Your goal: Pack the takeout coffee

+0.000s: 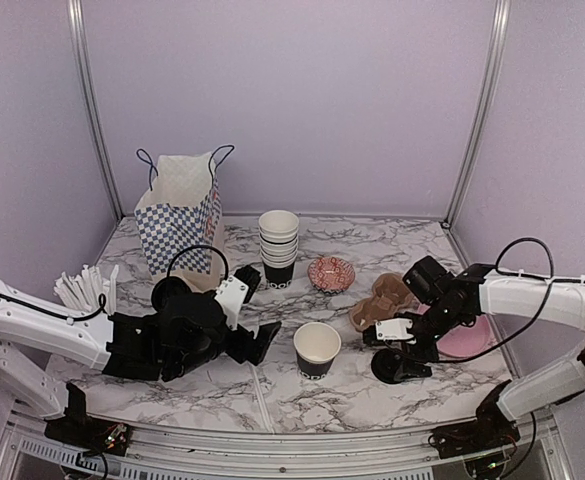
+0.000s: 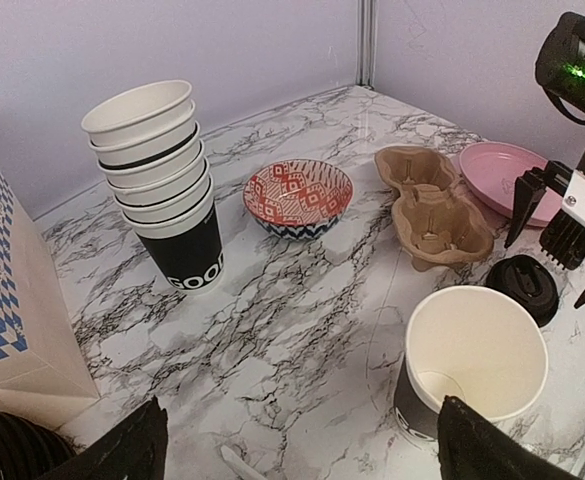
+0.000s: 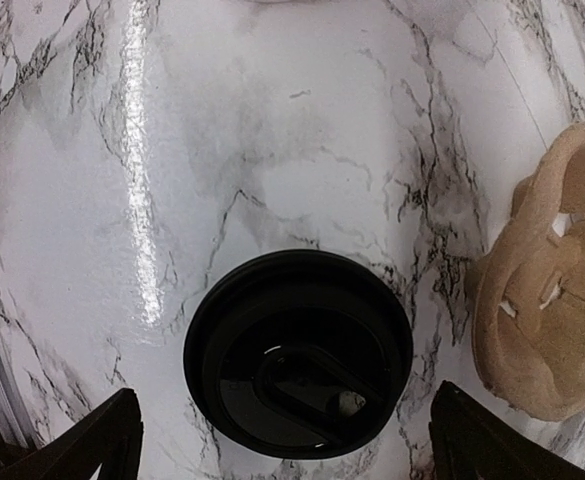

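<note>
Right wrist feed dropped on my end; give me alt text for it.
A black plastic lid lies flat on the marble table directly below the right claw, whose two fingertips stand wide open on either side of it, not touching. The edge of a brown pulp cup carrier shows at the right.

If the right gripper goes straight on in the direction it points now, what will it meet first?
Most likely the black lid on the marble table. The right gripper points down at it, jaws open, one on each side. Its height above the lid is unclear.
</note>
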Robot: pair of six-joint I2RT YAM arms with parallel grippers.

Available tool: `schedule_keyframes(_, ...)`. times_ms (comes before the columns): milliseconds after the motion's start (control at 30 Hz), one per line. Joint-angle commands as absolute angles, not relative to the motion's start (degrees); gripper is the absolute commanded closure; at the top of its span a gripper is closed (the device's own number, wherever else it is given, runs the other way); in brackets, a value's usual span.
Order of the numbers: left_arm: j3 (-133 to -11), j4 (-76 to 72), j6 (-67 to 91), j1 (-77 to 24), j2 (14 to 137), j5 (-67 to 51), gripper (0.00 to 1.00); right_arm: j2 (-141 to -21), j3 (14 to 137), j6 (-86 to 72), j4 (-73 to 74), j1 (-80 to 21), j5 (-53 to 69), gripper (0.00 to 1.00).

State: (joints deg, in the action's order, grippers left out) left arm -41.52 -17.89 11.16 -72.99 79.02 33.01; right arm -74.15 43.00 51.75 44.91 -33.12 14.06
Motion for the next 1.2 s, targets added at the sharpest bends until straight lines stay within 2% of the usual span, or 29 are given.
schedule_keyframes(0, -42.72, -17.05, 11.25, -73.30, 80.18, 32.56, 0.06, -76.11, 42.98, 52.38, 42.61, -32.52, 13.53, 0.04)
schedule_keyframes(300, -42.81, -17.05, 11.12, -73.28, 81.06, 32.34, 0.06, -80.48, 43.54, 51.95, 41.42, -32.41, 13.27, 0.10)
schedule_keyframes(467, -42.63, -17.05, 11.24, -73.30, 81.17, 32.34, 0.06, -81.83, 43.77, 51.90, 41.38, -32.35, 13.36, 0.19)
schedule_keyframes(633, -42.69, -17.05, 11.18, -73.29, 81.26, 32.34, 0.06, -82.93, 44.18, 52.05, 42.32, -32.34, 13.90, 0.32)
schedule_keyframes(867, -42.82, -17.05, 11.09, -73.30, 81.40, 32.26, 0.06, -83.09, 43.15, 51.39, 42.24, -32.34, 12.23, 0.29)
schedule_keyframes(1033, -42.98, -17.05, 10.74, -73.30, 81.29, 32.25, 0.06, -81.25, 44.81, 50.58, 45.27, -32.30, 12.46, 0.38)
schedule_keyframes(1167, -43.08, -17.04, 10.83, -73.29, 80.95, 32.17, 0.06, -77.61, 49.40, 50.13, 51.55, -32.72, 17.70, 0.40)
